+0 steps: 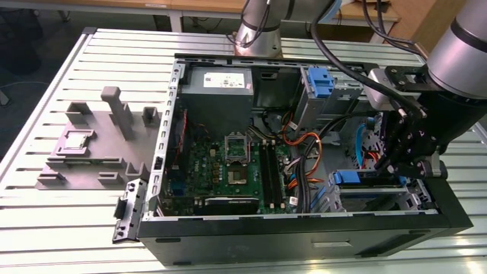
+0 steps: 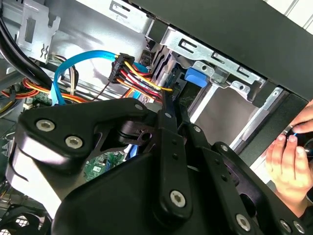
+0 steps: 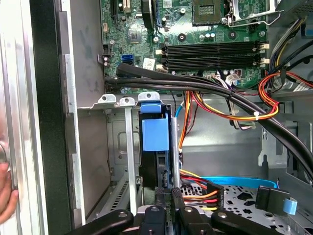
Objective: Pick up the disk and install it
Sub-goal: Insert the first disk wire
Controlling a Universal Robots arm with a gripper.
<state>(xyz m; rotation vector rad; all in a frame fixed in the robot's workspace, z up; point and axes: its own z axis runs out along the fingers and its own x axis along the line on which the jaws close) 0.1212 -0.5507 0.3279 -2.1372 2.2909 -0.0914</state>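
Working at the drive cage (image 3: pixel 128 147) in the corner of the open computer case (image 1: pixel 304 240). Sitting on edge inside that cage: the disk (image 3: pixel 155 132), its blue carrier tab facing out of the cage toward the motherboard (image 3: pixel 210 44). Hovering right at the cage's open end, in line with the disk: the gripper (image 3: pixel 166 193). Not possible to tell from either wrist view whether clamped on the disk or parted from it.

Judging the step as seating the disk home. Worth keeping the carrier rails square to the cage's guides and pushing straight along them, never sideways. Worth watching the bundle of cables (image 3: pixel 234 112) running just beside the cage, so that nothing is getting pinched behind the carrier. A person's hand (image 2: pixel 288 156) is beyond the case wall on the cage's outer side, so moving slowly there.

As for writing: a white sticker (image 1: pixel 226 81) on the grey box well apart from the cage, its print too small to make out; nothing legible on the disk's showing edge.
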